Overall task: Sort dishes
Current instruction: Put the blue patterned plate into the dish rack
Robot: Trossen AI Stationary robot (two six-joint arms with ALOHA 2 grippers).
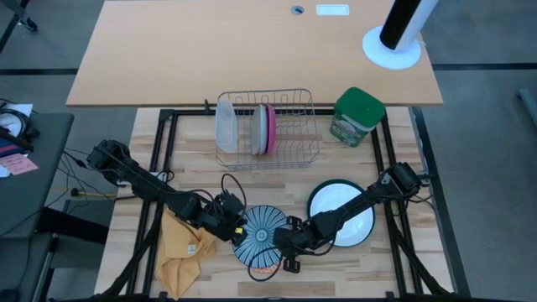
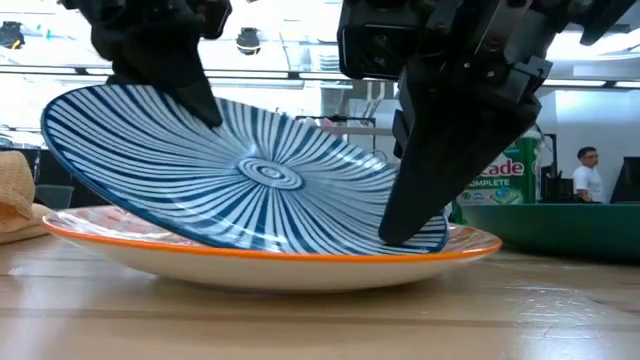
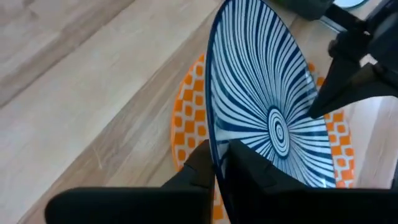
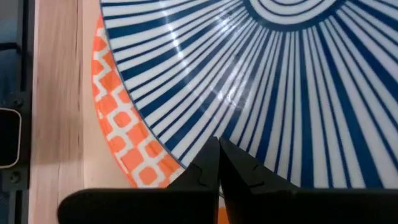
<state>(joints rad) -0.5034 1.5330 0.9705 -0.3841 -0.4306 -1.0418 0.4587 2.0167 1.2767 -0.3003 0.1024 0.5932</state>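
Near centre: plate (image 1: 262, 232) with blue-and-white radial stripes, over an orange-and-white checked plate (image 3: 193, 112). Right: white plate, dark green rim (image 1: 325, 191). Far rack: pink plate (image 1: 270, 128). Green canister (image 1: 358, 117). Yellow cloth (image 1: 183, 248) left.

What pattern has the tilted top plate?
Blue and white radial stripes on the plate, clearest in the left wrist view.

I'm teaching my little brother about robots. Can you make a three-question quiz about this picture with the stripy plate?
1. True or false: the round blue-and-white striped plate lies flat on the wooden table.
2. Which plate is under it? A) magenta-pink B) orange-and-white patterned C) grey
3. Fill in: the left gripper is shut on the striped plate's ____.

Key:
1. False; it is tilted, one side raised, with the right gripper at the low side.
2. B, the orange-and-white patterned plate.
3. Rim.
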